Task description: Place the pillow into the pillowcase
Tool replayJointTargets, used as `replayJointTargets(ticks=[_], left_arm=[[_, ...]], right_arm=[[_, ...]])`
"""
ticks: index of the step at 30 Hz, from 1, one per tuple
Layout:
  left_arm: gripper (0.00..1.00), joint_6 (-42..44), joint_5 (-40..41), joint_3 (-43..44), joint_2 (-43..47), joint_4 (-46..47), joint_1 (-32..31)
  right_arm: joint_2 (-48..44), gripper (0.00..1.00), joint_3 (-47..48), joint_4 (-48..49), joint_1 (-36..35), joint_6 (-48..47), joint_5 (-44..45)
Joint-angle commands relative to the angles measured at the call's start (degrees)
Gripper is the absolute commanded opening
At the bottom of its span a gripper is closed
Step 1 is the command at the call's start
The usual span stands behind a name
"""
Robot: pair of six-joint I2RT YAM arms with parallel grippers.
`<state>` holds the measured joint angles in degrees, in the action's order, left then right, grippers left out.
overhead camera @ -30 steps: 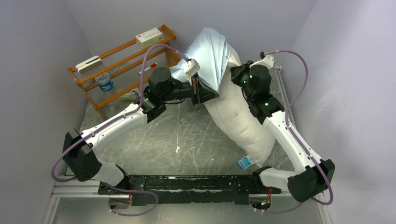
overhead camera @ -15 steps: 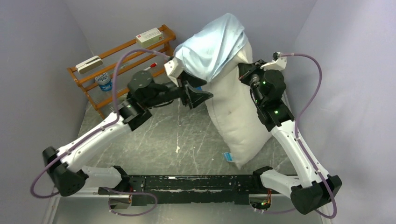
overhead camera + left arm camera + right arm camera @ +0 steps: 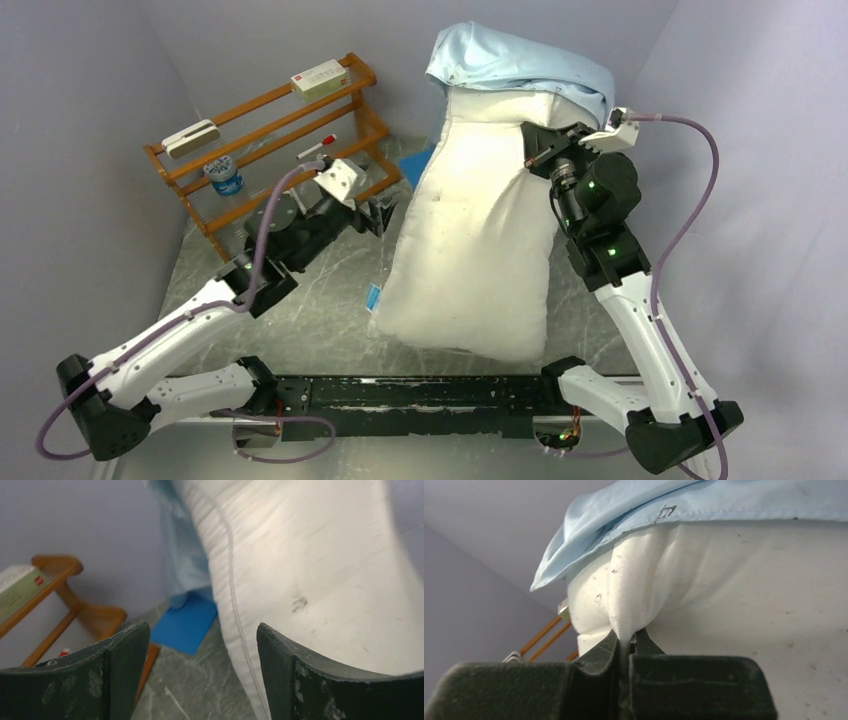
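The white pillow [image 3: 475, 240] stands upright on the table, its blue tag [image 3: 373, 297] at the lower left corner. The pale blue pillowcase [image 3: 520, 65] lies draped over its top end only. My right gripper [image 3: 540, 150] is high on the pillow's right side. In the right wrist view it [image 3: 626, 645] is shut on a pinched fold of the pillow [image 3: 749, 605], just below the pillowcase [image 3: 704, 500] hem. My left gripper [image 3: 385, 215] hangs open just left of the pillow. Nothing sits between its fingers [image 3: 202, 680], with the pillow's seam [image 3: 310, 570] beside the right finger.
A wooden rack [image 3: 270, 130] with small boxes and a bottle stands at the back left. A flat bright-blue sheet [image 3: 187, 622] lies on the table behind the pillow. Grey walls close in on both sides.
My left gripper opened, let go of the pillowcase and drew back to the left. The right arm lifted the pillow upright; the pillowcase now caps only its top.
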<state>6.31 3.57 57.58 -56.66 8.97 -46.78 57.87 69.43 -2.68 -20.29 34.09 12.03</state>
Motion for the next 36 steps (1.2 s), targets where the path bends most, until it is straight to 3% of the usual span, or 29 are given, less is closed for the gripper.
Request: replayJointTargets(ticks=[1, 5, 12, 17, 22, 36], left_arm=[[0.81, 0.9, 12.0, 0.3, -4.0, 6.8, -0.2], [0.79, -4.9, 12.2, 7.2, -10.9, 3.9, 1.6], [0.74, -16.3, -1.2, 3.0, -12.3, 19.4, 11.1], [0.76, -13.8, -11.2, -0.4, -11.6, 32.3, 11.7], [0.78, -12.4, -14.6, 1.3, -13.1, 31.7, 11.7], [0.77, -10.8, -6.2, 0.6, -14.7, 35.2, 11.7]], right_arm=[[-4.5, 0.0, 3.1, 10.9, 0.4, 1.2, -4.3], [-6.2, 0.0, 2.1, 10.6, 0.4, 0.1, -5.7], [-8.5, 0.0, 2.3, 9.0, 0.4, 0.5, -7.9], [-10.2, 0.0, 0.5, 10.3, 0.4, 4.8, -10.9], [-11.1, 0.0, -1.9, 13.5, 0.4, 10.3, -12.8], [-10.2, 0.0, -3.4, 19.1, 0.4, 17.6, -17.9]])
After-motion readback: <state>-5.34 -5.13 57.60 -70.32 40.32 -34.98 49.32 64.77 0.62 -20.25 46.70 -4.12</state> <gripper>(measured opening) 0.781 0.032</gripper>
